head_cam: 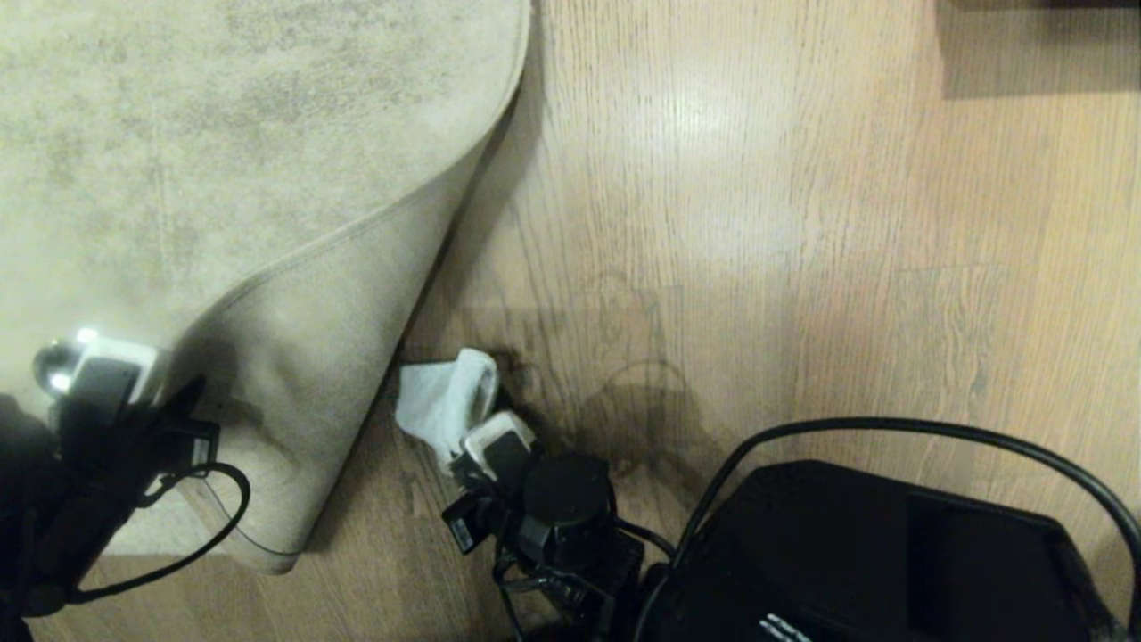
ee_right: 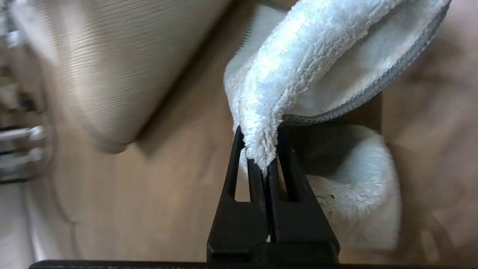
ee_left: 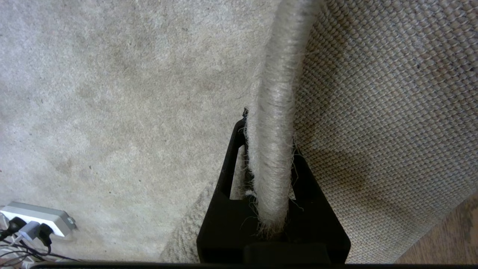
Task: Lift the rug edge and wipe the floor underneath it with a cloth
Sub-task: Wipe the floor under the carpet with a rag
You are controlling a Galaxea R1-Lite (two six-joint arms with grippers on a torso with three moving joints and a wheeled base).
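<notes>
Left gripper (ee_left: 269, 149): black fingers (ee_left: 229, 164) clenched on the rug edge (ee_left: 274, 123), the fuzzy bound border pinched between both jaws. Woven paler underside (ee_left: 381, 93) of the rug to one side of the grip, mottled grey-beige pile (ee_left: 123, 93) to the other. White power strip (ee_left: 35, 220) with dark plugs lying on the pile near the frame corner.

Seen from the head: left gripper (head_cam: 183, 401) at about 8 o'clock, holding the rug corner folded back over itself, pale underside (head_cam: 330, 357) turned up, border (head_cam: 357, 236) curving from 12 o'clock down toward 8 o'clock.

Right gripper (ee_right: 261, 157): fingers (ee_right: 233, 168) clamped tight on a fold of the cloth (ee_right: 306, 63), pale fluffy microfibre with dark stitched edging, the rest bunched beyond the tips. From the head, right gripper (head_cam: 463, 437) near 7 o'clock, the cloth (head_cam: 446, 397) lying on the floor (head_cam: 713, 223) just beside the lifted flap's fold. Wood-grain planks bare from centre out to 3 o'clock, with a sheen near 12 o'clock. Black robot arm (head_cam: 874, 553) and looping black cable (head_cam: 936, 432) at 5 o'clock.
</notes>
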